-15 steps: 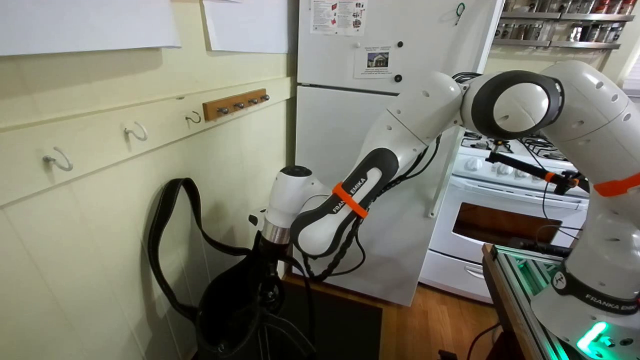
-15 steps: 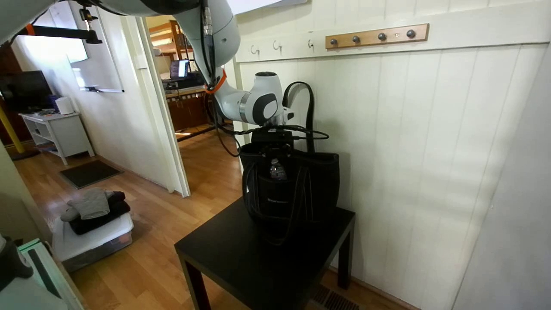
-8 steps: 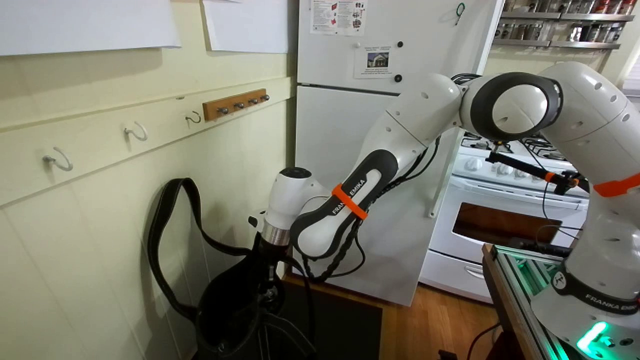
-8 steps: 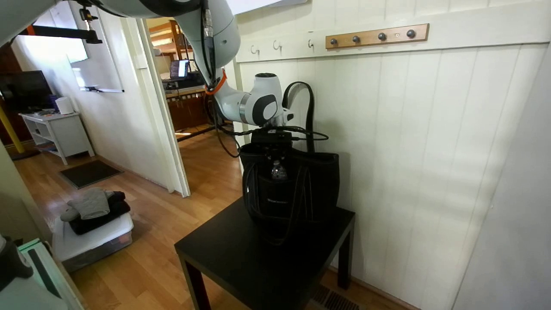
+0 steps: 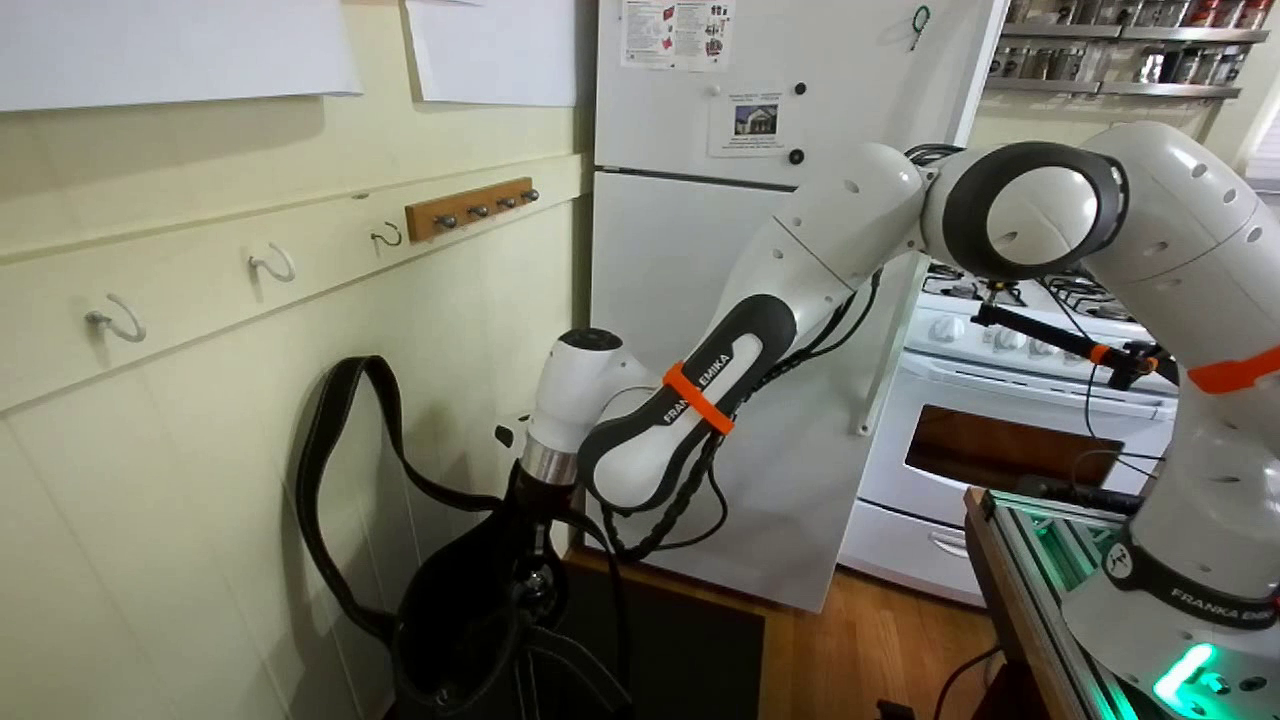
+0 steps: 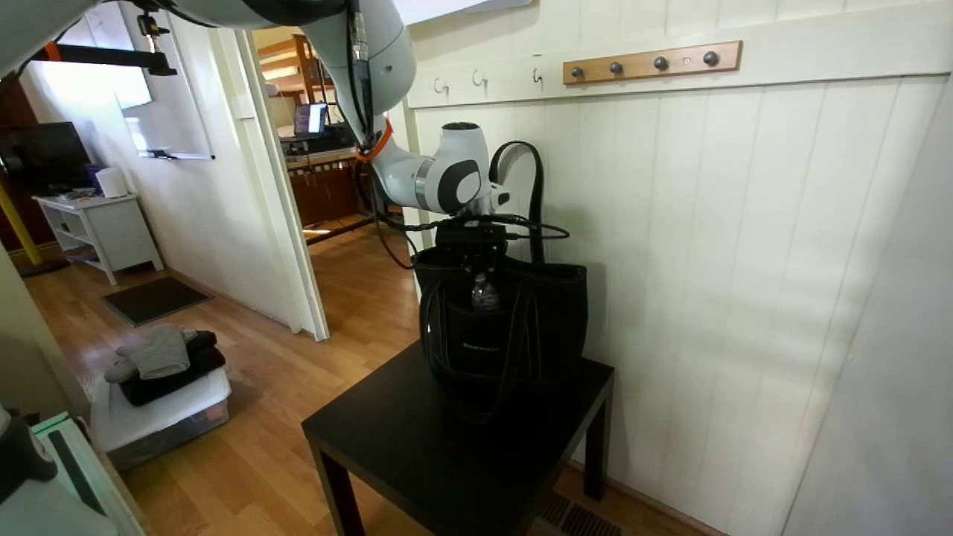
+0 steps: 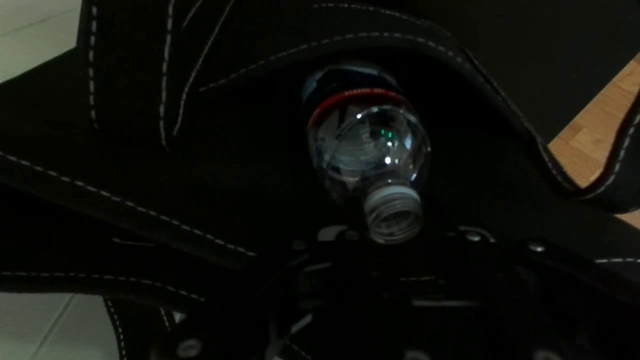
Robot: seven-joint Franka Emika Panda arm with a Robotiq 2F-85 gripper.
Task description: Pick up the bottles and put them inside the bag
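Observation:
A clear plastic bottle (image 6: pixel 485 295) without a cap stands tilted in the front pocket of the black bag (image 6: pixel 555 320), its lower part hidden by the pocket. In the wrist view the bottle (image 7: pixel 367 145) shows a red-edged label, and its threaded neck points at my gripper (image 7: pixel 395 235). The fingers are very dark here but lie on both sides of the neck, shut on it. Seen in the exterior views, my gripper (image 6: pixel 482 269) reaches down from above against the front of the bag. The bag's long strap (image 5: pixel 315 490) rises in a tall loop along the wall.
The bag stands on a black side table (image 6: pixel 417 447) close to the panelled wall (image 6: pixel 715 260). A white fridge (image 5: pixel 680 270) is behind the arm. On the floor, a lidded storage box (image 6: pixel 160 417) carries folded cloth. Hooks (image 5: pixel 270 262) line the wall above.
The jaws have come together at the bottle's neck. The bottle has shifted slightly to the right and stands a little straighter. My arm dipped a bit, then rose slightly.

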